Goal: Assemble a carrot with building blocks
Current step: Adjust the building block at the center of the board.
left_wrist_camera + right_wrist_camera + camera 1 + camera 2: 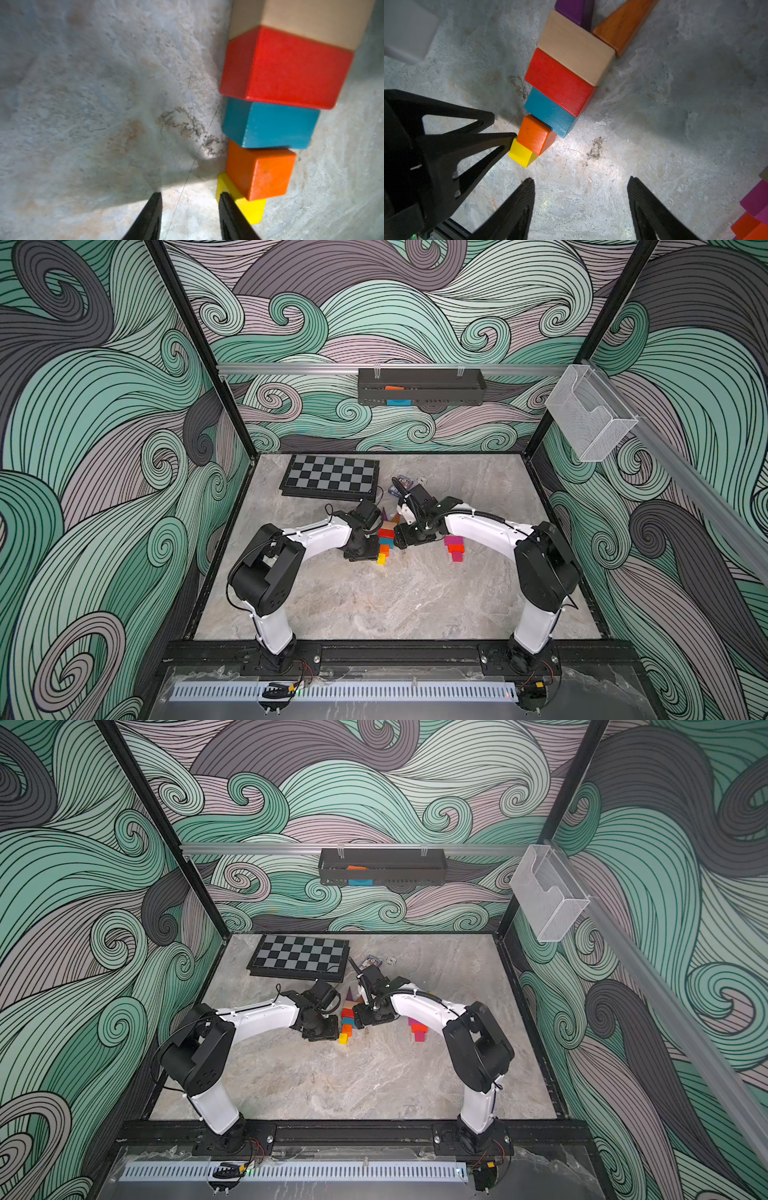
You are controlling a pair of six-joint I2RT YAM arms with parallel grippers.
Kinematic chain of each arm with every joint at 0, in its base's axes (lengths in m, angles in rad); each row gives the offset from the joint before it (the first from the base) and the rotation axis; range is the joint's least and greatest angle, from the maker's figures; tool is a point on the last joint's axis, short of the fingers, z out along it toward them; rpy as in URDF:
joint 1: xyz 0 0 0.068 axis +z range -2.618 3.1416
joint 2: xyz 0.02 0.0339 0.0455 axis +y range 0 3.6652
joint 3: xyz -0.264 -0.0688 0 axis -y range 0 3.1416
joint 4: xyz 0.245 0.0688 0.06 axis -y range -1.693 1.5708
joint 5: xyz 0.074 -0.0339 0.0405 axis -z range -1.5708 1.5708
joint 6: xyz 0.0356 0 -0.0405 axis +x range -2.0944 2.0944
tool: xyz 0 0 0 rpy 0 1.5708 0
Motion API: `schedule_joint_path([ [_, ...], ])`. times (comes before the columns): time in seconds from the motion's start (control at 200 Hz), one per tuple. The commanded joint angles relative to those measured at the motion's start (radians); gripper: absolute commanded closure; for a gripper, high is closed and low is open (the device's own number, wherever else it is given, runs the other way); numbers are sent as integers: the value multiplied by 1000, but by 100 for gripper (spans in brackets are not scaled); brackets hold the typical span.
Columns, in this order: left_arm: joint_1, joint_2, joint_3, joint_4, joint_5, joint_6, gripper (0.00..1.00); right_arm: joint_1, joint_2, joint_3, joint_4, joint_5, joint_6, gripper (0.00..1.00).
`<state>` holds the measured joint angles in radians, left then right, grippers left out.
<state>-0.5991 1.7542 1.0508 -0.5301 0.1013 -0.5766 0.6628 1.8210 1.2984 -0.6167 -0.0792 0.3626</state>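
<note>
Looking from above: the block row lies on the marble table, with the yellow cube at its near tip. The orange cube, teal block, red block and beige block run away from the yellow cube toward the chessboard.
Pincers from above: the left gripper is just beside the yellow cube and the right gripper is across the row from it. The wrists hide both jaw gaps here.
Spare blocks: the pink-and-red pile sits well apart from the yellow cube, on the right arm's side.
Left wrist view: the left gripper is spread partway with bare table between its fingers. One finger seems to touch the yellow cube's side, and the cube is outside the gap.
Right wrist view: the right gripper is spread wide, pinching nothing, near the yellow cube but apart from it. The purple wedge and brown wedge are at the row's end farthest from the yellow cube.
Handling: painted wood, judged light, rigid and rather slick, so likely to slide at a nudge.
Hold: across two flat opposite faces, low down, never on the edges.
</note>
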Motion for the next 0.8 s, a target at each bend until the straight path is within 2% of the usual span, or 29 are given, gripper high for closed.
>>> schedule_joint_path([
  [0.0,-7,-6,17,-4,-3,-5,54,1,-16,-8,-15,12,6,28],
  [0.796,-12,15,47,-1,-9,6,53,4,-9,-7,-15,2,9,28],
])
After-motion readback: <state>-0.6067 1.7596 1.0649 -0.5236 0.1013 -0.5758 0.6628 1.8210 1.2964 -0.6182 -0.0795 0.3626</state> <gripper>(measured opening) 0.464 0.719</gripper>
